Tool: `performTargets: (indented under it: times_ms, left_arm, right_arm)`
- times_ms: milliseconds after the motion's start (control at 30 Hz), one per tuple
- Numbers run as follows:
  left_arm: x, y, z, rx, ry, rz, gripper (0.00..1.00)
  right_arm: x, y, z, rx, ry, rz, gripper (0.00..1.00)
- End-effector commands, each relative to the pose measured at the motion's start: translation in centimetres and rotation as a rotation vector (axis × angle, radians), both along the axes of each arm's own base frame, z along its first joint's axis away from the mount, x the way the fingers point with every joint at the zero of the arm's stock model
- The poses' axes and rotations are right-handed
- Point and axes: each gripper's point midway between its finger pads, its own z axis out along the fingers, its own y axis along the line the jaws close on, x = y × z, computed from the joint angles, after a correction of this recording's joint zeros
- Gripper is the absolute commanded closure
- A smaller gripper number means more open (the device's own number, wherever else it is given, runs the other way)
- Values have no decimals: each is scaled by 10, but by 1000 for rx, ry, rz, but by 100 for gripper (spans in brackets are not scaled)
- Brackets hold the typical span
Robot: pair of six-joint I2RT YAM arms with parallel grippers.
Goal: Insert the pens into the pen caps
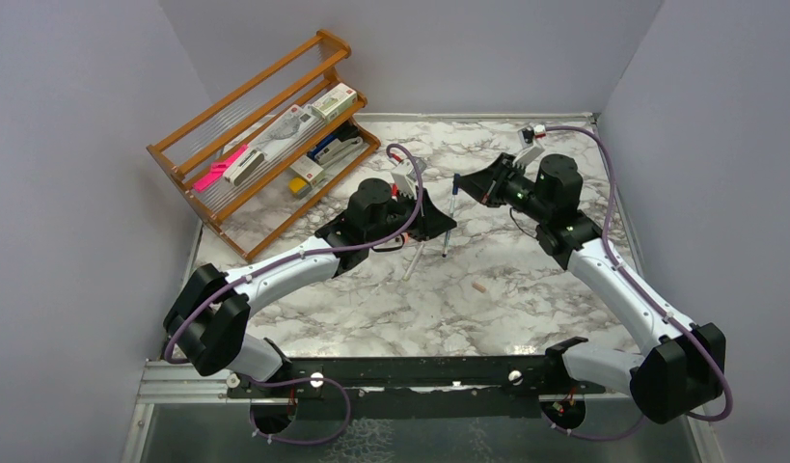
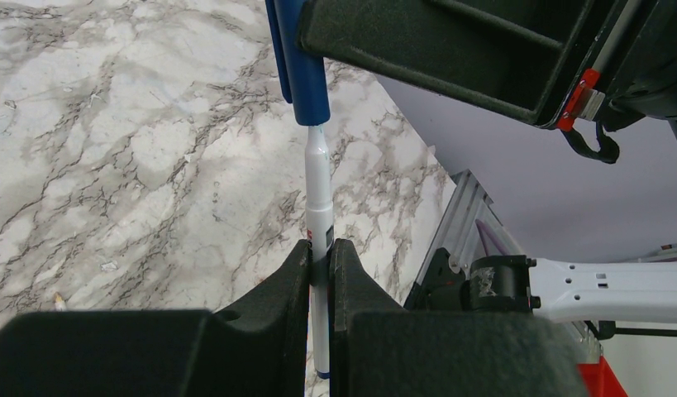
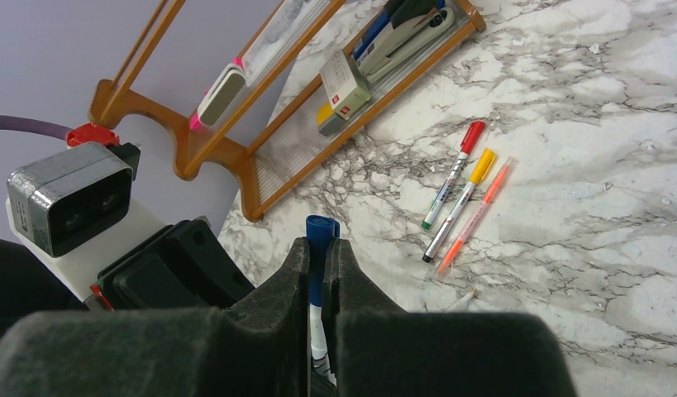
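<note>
Top external view: pen and dark blue cap held end to end above the counter.

Shows the left hand pinched shut on the grey-white barrel and the right hand pinched shut on the cap, just beyond the pen's far end, along its long axis. Finds the tip apparently in the cap's mouth; cannot tell how deep. Sets the wrists facing each other, arms reaching inward. Probably calls for a straight push along that axis. Leaves three other pens lying on the counter, close together.
</note>
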Motion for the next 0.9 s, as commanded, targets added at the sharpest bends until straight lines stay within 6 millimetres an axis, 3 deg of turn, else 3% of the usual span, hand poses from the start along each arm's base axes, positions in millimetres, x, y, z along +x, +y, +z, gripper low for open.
performTargets:
  times_ms: [0,333,867]
  left_arm:
    - [4,-3,22,-36,-61,4,100]
    - [4,-4,16,-29,-47,4,100]
    - [11,-10,18,-30,-51,0,100]
  right_arm:
    - [-1,2,-2,-8,-18,16,99]
    - [-1,2,11,-12,-49,19,99]
    - [-11,4,1,-24,-36,46,99]
